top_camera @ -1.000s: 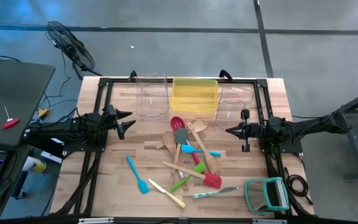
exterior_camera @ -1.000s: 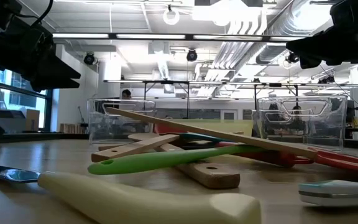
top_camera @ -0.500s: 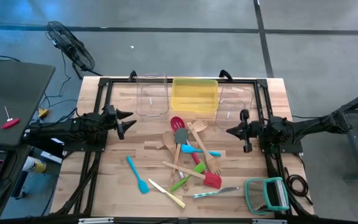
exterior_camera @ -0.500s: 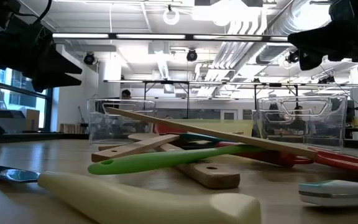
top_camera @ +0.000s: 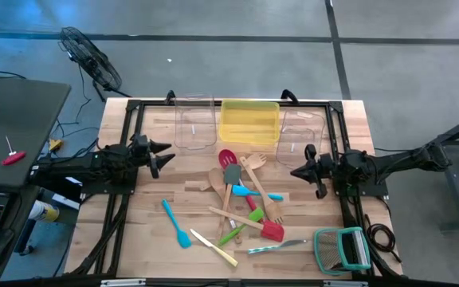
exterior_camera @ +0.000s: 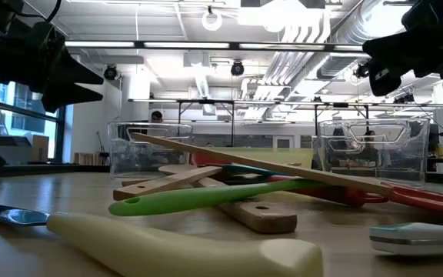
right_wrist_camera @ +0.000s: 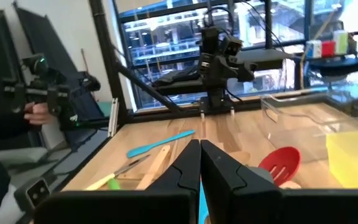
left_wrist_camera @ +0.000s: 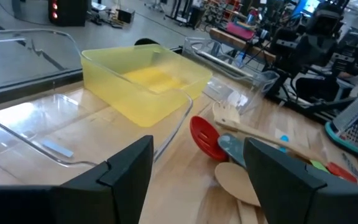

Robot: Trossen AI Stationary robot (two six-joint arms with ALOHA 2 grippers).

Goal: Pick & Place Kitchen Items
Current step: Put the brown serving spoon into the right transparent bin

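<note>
Left gripper (top_camera: 166, 156) spread wide, empty, above the table's (top_camera: 154, 227) left side. Right gripper (top_camera: 297, 170) pinched closed, empty, at right. Between them, the utensils (top_camera: 241, 199) lie heaped mid-table: pale wooden spoons and forks crossed with red, green, grey spatulas. A blue spatula (top_camera: 175, 223) lies apart, left of the heap.

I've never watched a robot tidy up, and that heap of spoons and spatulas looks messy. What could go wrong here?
The utensils lie crossed over one another, so lifting one may drag or flip its neighbours. Neither the open left gripper nor the shut right gripper holds anything. The clear bins are hard to see and easy to bump.
</note>
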